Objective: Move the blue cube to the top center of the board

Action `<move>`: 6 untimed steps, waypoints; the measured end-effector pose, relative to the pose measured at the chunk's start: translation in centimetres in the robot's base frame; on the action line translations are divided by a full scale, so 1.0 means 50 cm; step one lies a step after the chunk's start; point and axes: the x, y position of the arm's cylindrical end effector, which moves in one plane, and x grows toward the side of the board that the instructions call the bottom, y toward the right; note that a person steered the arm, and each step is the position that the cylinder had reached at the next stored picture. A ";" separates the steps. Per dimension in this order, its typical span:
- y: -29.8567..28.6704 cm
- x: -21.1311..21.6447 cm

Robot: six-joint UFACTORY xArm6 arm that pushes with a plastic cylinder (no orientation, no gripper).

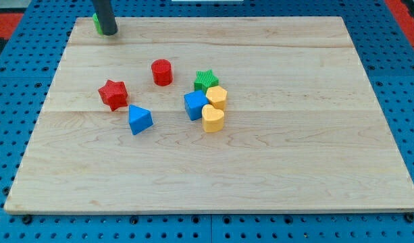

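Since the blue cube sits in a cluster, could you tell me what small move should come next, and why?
Probably bring my tip from the top-left corner, beside a green block, down below the blue cube. The green star and two yellow blocks crowd its right side.

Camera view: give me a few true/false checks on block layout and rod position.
1. My tip is at the board's top-left corner, far from the blue cube. True.
2. The blue cube stands alone with open board all round. False: the green star and two yellow blocks crowd it on the view's right.
3. A green block peeks out beside the rod at the view's top left. True.
4. The red cylinder lies below the blue triangular block. False: it lies above it, toward the view's top.
5. The red star is left of the red cylinder. True.
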 end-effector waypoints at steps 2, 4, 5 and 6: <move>0.010 0.044; 0.048 0.097; 0.081 0.168; 0.160 0.267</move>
